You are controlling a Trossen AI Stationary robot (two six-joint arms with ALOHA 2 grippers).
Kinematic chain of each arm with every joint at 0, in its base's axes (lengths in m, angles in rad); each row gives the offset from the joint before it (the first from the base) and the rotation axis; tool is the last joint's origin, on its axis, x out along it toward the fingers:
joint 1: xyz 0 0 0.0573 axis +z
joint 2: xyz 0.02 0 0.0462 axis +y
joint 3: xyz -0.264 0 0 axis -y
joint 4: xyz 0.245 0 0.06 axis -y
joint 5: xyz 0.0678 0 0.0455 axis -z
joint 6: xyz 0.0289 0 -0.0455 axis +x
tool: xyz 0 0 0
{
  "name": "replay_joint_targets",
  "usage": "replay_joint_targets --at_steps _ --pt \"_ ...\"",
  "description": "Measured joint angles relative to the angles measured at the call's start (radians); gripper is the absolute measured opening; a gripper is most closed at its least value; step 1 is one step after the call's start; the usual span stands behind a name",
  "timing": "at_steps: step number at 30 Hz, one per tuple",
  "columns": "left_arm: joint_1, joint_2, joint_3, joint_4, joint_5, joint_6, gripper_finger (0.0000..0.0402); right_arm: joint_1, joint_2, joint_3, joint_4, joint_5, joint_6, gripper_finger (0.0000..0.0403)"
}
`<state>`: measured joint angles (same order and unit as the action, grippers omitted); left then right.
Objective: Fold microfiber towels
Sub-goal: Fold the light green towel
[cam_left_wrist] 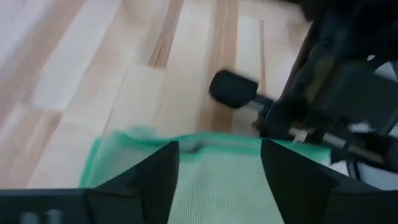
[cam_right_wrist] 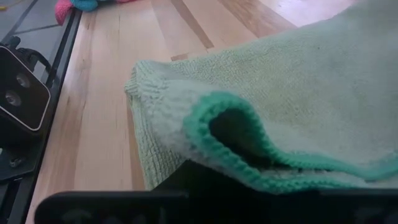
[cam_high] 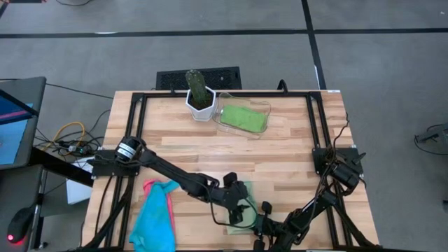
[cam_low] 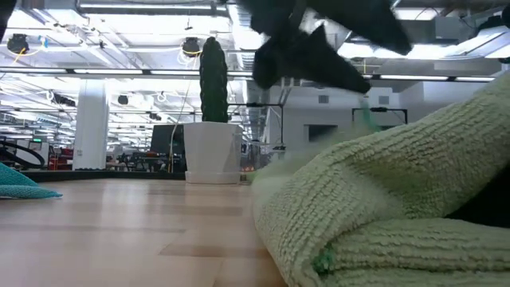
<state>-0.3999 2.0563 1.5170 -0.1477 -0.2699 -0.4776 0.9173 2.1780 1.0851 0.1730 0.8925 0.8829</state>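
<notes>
A light green towel (cam_high: 246, 189) with a darker green trim lies near the table's near edge, partly folded over on itself (cam_low: 382, 207). My left gripper (cam_high: 241, 208) is open above it, one finger on either side of a strip of cloth by a trimmed edge (cam_left_wrist: 221, 180). My right gripper (cam_high: 264, 225) is at the towel's near right part, shut on the cloth (cam_right_wrist: 280, 81). A turquoise towel (cam_high: 157, 217) and a pink one (cam_high: 150, 187) lie crumpled together at the near left. A second green towel (cam_high: 243, 117) lies in the clear tray. My right gripper holds the light green towel near a curled trimmed edge (cam_right_wrist: 249, 124), coming level from the table's near right. The cloth drapes over the fingers and hides the place of contact. That side of the towel stands raised off the table (cam_low: 478, 119); the rest lies on the wood.
A clear tray (cam_high: 264, 106) and a white pot with a cactus (cam_high: 201, 98) stand at the far middle. Bare wood lies between them and the towel. The table's near edge is close behind both grippers. The low-view camera (cam_right_wrist: 22, 93) sits on the near rail.
</notes>
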Motion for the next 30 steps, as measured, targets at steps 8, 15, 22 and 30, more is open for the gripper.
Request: replay_joint_targets --at_steps 8,15,22,30 --pt "-0.014 -0.001 0.153 -0.245 0.017 0.045 0.0247 0.015 -0.008 -0.001 -0.004 -0.006 -0.001 0.0075" --pt "-0.123 -0.001 0.115 -0.284 -0.088 0.035 0.0247 0.084 -0.094 -0.002 -0.006 -0.042 -0.027 0.0075" --pt "-0.175 -0.001 0.066 -0.279 -0.202 -0.010 0.0247 0.180 -0.200 -0.002 -0.016 -0.047 -0.067 0.0075" --pt "-0.206 -0.001 0.048 -0.280 -0.264 -0.040 0.0247 0.184 -0.307 0.000 -0.059 0.379 -0.317 0.0075"
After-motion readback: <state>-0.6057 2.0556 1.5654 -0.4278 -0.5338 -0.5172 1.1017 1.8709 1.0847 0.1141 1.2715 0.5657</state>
